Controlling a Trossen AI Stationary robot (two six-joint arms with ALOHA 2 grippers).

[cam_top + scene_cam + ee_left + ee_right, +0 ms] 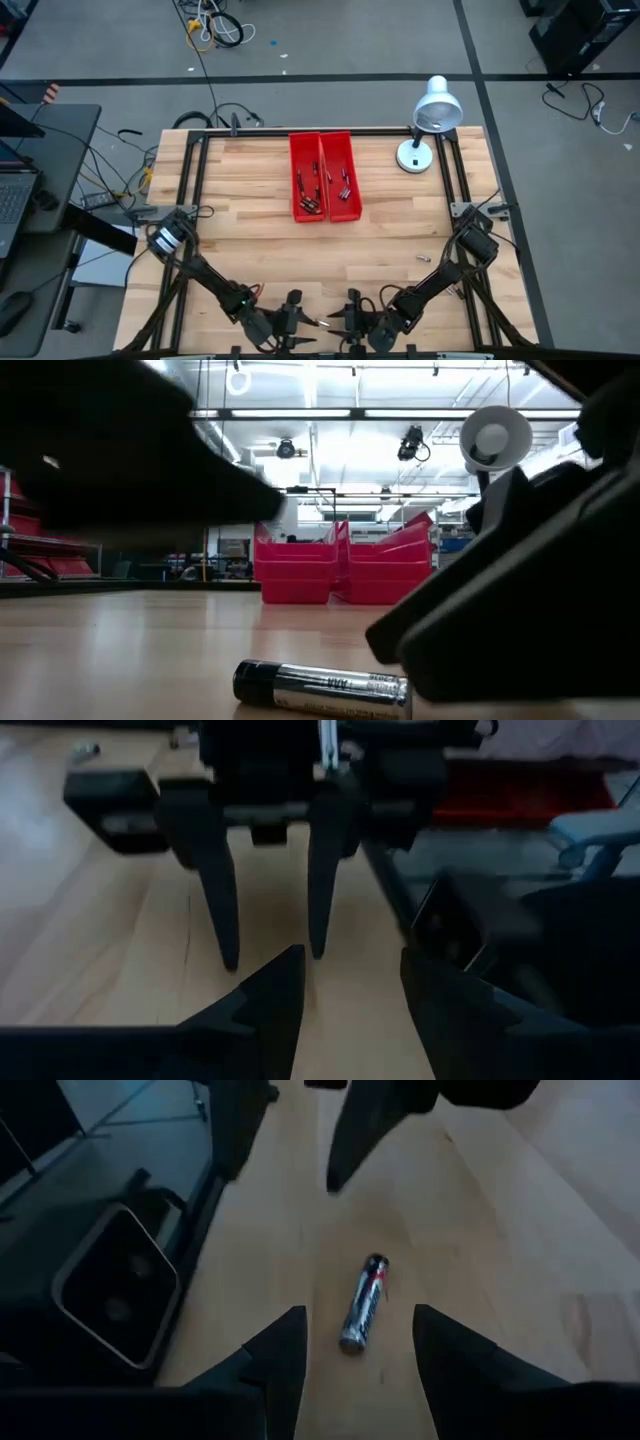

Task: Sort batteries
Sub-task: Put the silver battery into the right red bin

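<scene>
At the near edge of the bench, the left gripper and the right gripper faced each other, close together, each with its jaws apart and clamped on nothing. Between them a single battery lay on its side on the wood: silvery with a dark end, loose, just ahead of the right gripper's fingertips and touched by neither arm. From bench height the same cell filled the foreground, flat on the boards beside a dark arm.

A little farther out, toward the right side of the bench, a small stray object rested alone; it was probably another battery, though too small to tell for sure.

Farther still, at the middle of the far half, stood two red bins side by side, touching. Each held several small dark-and-silver batteries, so much of the sorting looked already done. What seemed left was the loose cell at the grippers and perhaps the stray on the right.

Beyond the bins, at the far right corner, stood a white desk lamp.
</scene>
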